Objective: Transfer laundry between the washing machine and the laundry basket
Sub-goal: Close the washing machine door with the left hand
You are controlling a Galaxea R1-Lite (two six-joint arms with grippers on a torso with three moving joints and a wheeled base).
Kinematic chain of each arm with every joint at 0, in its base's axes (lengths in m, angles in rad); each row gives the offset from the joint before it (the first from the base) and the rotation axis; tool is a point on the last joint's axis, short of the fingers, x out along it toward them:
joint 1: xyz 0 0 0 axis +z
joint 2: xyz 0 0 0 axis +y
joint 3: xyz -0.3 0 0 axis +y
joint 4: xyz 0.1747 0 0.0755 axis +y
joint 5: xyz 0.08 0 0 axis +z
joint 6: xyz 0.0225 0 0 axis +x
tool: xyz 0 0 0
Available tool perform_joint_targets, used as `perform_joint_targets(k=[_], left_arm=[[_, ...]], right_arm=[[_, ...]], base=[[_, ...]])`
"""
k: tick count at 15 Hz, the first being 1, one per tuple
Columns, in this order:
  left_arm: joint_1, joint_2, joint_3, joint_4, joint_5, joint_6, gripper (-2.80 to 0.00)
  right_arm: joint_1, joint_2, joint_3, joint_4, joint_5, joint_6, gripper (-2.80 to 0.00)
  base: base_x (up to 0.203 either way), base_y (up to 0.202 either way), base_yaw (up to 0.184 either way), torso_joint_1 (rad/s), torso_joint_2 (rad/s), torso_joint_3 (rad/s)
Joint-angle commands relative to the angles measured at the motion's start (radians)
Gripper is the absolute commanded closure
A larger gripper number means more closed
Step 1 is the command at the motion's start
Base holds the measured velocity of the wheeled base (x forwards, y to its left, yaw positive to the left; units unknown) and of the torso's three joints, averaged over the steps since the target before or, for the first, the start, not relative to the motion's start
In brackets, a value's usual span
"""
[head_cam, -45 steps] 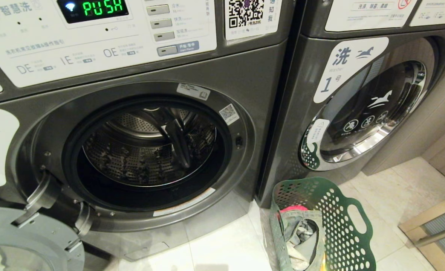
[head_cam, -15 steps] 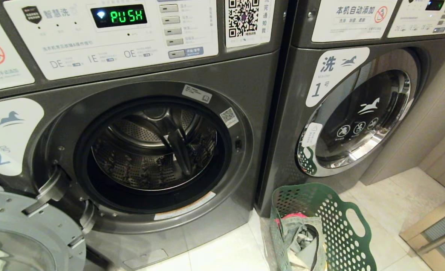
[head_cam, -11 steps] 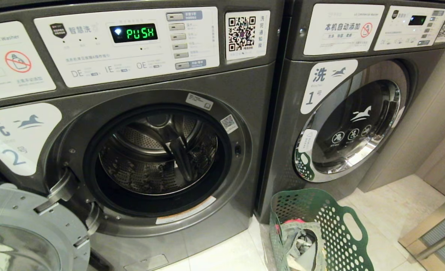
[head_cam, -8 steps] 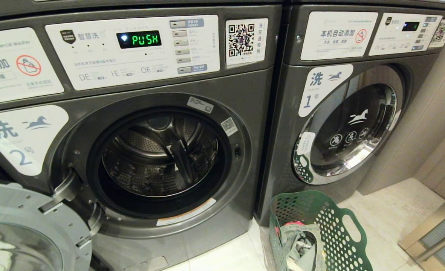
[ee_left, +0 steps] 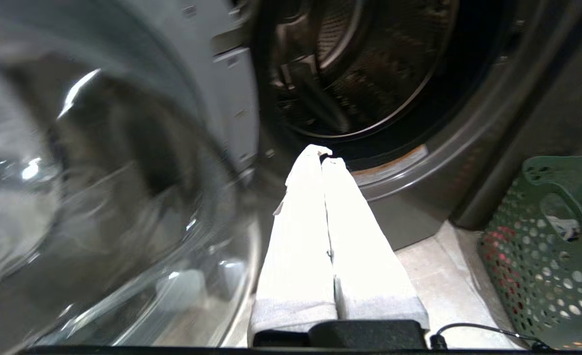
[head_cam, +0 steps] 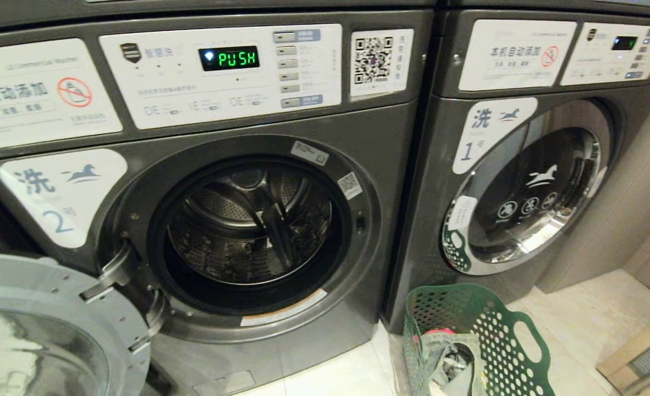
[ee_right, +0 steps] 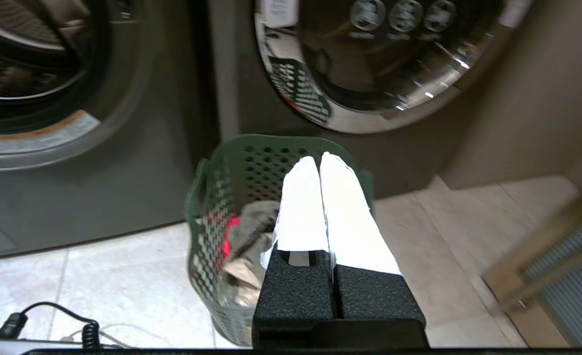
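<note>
Washer 2 [head_cam: 209,220] fills the frame's left and centre, its open door [head_cam: 44,330] at lower left. Washer 1 [head_cam: 523,181] stands right of it. My laundry basket [head_cam: 501,330] sits at lower right, clothes [head_cam: 451,357] inside.

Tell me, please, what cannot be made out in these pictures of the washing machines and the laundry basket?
- Laundry basket: head view's bottom edge cuts it off; its bottom layers are hidden under the top clothes.
- Open door: cut by the head view's corner, blurred in the left wrist view.
- Drum: its dark floor is hidden behind the opening's rim, so any clothes there cannot be told.
- Panel's small print: too small.
</note>
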Motion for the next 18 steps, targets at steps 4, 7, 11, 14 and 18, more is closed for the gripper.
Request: perform_joint_targets(k=[4,7,11,14,18], left_arm=[[0.000,0.000,0.011,0.000,0.000,0.000,0.00],[0.001,-0.001,0.011,0.000,0.000,0.000,0.00],[0.001,-0.001,0.011,0.000,0.000,0.000,0.00],[0.001,-0.001,0.011,0.000,0.000,0.000,0.00],[0.000,-0.001,0.011,0.000,0.000,0.000,0.00]], right_arm=[[0.000,0.001,0.000,0.000,0.001,0.002,0.00],[0.000,0.001,0.000,0.000,-0.001,0.004,0.00],[0.000,0.001,0.000,0.000,-0.001,0.004,0.00],[0.000,0.001,0.000,0.000,0.001,0.003,0.00],[0.001,0.001,0.000,0.000,-0.001,0.004,0.00]], base=[[0.002,-0.010,0.176,0.003,0.00,0.001],[0.002,-0.008,0.151,0.005,0.00,0.004],[0.000,0.000,0.020,0.001,0.00,0.001],[-0.094,-0.001,-0.002,0.005,0.00,0.000],[-0.195,0.000,0.000,0.005,0.00,0.002]])
